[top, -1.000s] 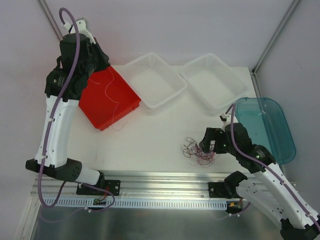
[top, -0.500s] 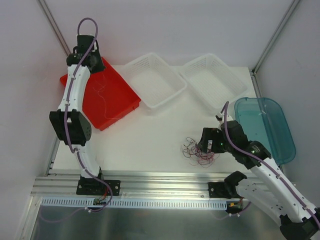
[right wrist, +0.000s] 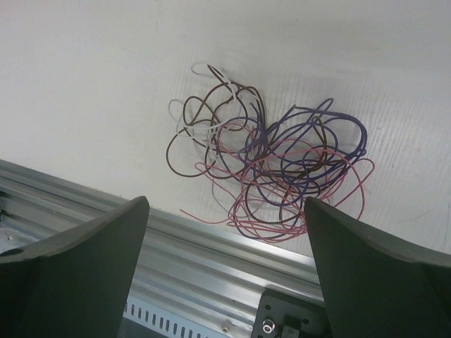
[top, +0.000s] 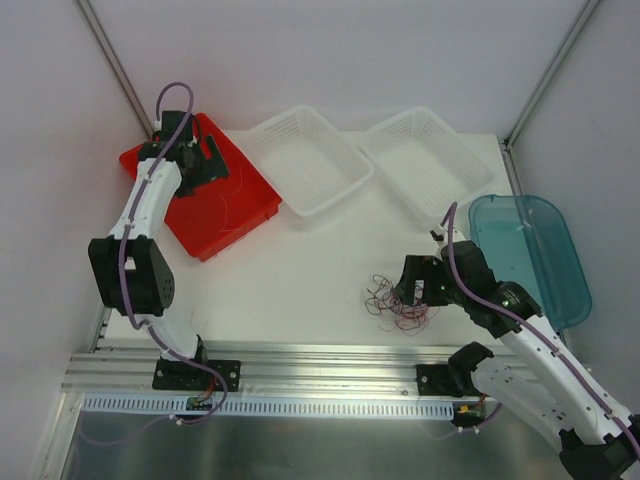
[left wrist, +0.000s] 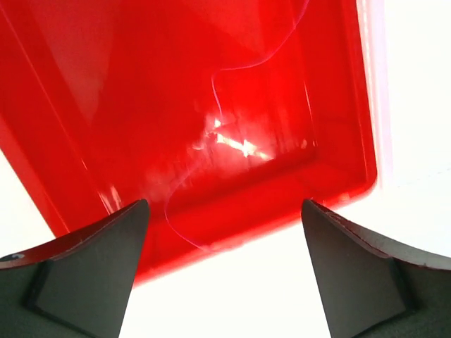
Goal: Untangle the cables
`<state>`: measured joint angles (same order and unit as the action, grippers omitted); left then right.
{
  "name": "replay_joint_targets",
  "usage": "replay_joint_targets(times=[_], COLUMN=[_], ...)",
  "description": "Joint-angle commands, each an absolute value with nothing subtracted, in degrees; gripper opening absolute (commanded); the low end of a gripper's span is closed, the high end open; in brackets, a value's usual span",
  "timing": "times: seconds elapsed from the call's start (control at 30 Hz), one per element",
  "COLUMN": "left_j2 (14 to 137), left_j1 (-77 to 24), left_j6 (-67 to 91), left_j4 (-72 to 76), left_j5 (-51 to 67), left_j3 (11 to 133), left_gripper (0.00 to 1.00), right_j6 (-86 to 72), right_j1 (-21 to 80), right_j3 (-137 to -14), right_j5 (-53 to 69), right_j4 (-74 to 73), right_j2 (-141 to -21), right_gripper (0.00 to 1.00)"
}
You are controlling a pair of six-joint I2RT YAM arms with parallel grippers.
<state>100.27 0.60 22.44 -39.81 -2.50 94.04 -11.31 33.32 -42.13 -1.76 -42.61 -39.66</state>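
A tangle of thin cables (top: 398, 303) in pink, purple, brown and white lies on the white table near its front edge. It fills the upper middle of the right wrist view, where the cables (right wrist: 268, 169) loop over each other. My right gripper (top: 412, 288) hangs open just right of the tangle and holds nothing (right wrist: 225, 267). One thin pink cable (left wrist: 213, 98) lies loose inside the red tray (left wrist: 106, 105). My left gripper (top: 203, 166) stands open over that tray (top: 235, 215), its jaws wide apart (left wrist: 225, 267) and empty.
Two white mesh baskets (top: 305, 160) (top: 425, 160) stand at the back of the table. A teal tray (top: 535, 255) sits at the right edge. An aluminium rail (top: 320, 360) runs along the table's front, just below the tangle (right wrist: 211, 260).
The left arm stretched out and came down over the red tray. Its gripper opened and the thin pink cable now lies free in the tray. The right arm barely shifted.
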Motion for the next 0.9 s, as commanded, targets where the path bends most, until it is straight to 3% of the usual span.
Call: replay_joint_targets(times=[0.0,0.27,0.57,0.87], left_j2=[89.4,77.9,79.8,81.7], left_j1=[-3.8,-12.8,-13.4,-13.4], left_j6=[29.9,47.9,61.4,66.3], left_j4=[-37.6,-26.2,-23.6,-23.7], left_j5=[-3.2,-13.7,-21.6,-23.7], left_j3=[82.8,61.8,59.6,58.4], left_gripper=[0.90,0.79,0.50,0.44], right_j6=[-11.4,-11.2,-9.4,-7.0], right_j1=[33.6,33.6,33.6,33.6], right_j3=[-41.6,-39.5,-38.7,-38.9], right_j5=[-0.5,1.4,1.8,1.0], right_j4=[-40.7,-39.9,-40.2,-41.0], right_j2=[-38.6,-36.9,-35.8,-35.9], right_gripper=[0.97,0.97,0.97,0.97])
